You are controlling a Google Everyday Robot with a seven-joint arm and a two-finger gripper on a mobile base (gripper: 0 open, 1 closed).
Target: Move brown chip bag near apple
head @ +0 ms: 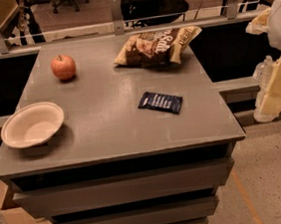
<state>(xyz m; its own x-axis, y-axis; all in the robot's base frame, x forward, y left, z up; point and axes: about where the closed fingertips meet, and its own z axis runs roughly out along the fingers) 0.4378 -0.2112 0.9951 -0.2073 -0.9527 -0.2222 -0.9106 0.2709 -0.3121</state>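
The brown chip bag (157, 47) lies at the back right of the grey table (117, 131), crinkly with white lettering. The apple (63, 67) is red-orange and stands at the back left, well apart from the bag. My gripper (273, 87) hangs at the right edge of the view, off the table's right side and higher than the bag. It holds nothing that I can see.
A cream round bowl (32, 124) sits at the table's left edge. A small flat dark-blue packet (160, 102) lies right of centre. A metal railing (115, 16) runs behind the table. Drawers sit below the tabletop.
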